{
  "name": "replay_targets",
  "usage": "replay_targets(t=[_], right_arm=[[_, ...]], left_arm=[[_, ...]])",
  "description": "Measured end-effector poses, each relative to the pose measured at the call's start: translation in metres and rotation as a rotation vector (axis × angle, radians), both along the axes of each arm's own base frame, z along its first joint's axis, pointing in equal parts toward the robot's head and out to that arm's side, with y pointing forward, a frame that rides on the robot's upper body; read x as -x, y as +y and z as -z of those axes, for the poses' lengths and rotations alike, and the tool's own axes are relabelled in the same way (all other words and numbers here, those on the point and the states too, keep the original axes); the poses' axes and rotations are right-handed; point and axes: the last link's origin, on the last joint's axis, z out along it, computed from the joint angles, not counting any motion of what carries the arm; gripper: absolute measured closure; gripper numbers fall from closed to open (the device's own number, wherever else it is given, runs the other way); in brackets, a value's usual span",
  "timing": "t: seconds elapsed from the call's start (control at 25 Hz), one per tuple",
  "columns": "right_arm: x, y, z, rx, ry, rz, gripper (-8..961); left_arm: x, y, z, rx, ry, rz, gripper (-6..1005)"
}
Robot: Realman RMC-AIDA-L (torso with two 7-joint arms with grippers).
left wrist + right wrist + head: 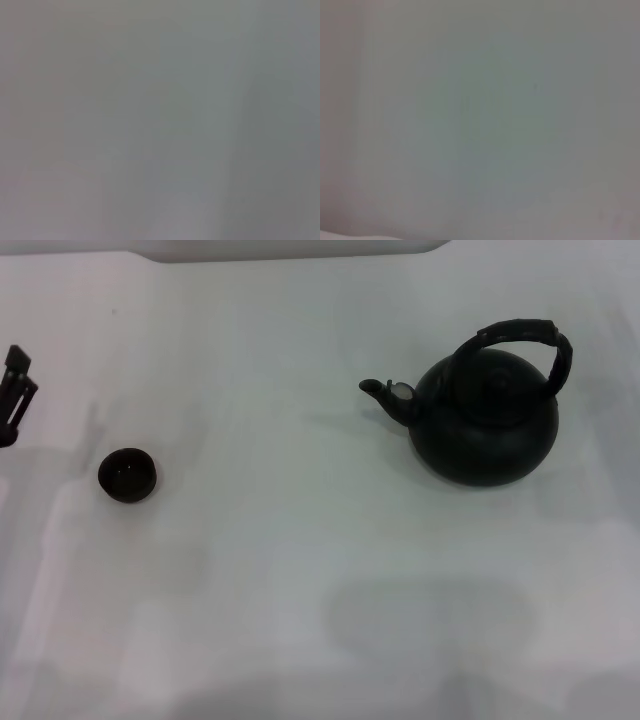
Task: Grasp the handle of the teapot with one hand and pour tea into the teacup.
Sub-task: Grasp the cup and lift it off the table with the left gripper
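While the teapot [487,425] stands untouched, seize its handle [527,343] at the arch's crown; the left gripper [14,390], edge-cropped, probably idle, grip state unreadable; teacup [127,475] well apart.

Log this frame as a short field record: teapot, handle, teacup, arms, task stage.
teapot: upright on the table's right side, spout pointing left toward the cup
handle: arched over the lid, ungrasped
teacup: upright on the left side, well apart from the teapot
left gripper: at the left edge, beside the teacup, touching nothing
right gripper: not in view
stage: grasp not yet begun
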Motion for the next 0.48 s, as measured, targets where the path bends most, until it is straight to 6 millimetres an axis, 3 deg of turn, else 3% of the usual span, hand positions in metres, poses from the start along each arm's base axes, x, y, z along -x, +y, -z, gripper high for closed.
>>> replay_targets(t=[0.24, 0.48], right_arm=[[0.001, 0.001, 0.0, 0.0, 0.001, -0.003, 79], [0.003, 0.003, 0.003, 0.01, 0.002, -0.005, 79]], left_arm=[[0.008, -0.005, -0.007, -0.014, 0.008, -0.044, 123], [0.021, 0.002, -0.011, 0.013, 0.031, -0.097, 123]])
